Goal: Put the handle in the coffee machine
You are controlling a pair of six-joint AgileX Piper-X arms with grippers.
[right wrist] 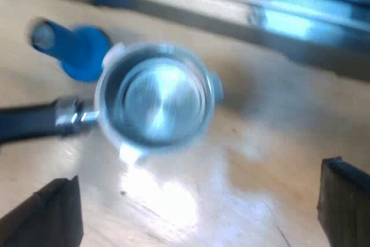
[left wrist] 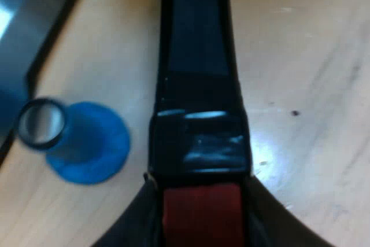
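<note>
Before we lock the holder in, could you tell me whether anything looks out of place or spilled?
Nothing stands out. The metal holder looks empty and undamaged, its dark handle sits in the left gripper, and the blue tamper rests on the table beside it; no spill shows.

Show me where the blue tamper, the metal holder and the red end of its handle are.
blue tamper [right wrist: 85,56], right wrist view, on its wide blue base.
metal holder [right wrist: 156,99], right wrist view, on the inside of its basket.
red end [left wrist: 202,215], left wrist view, on the middle of the red face.
</note>
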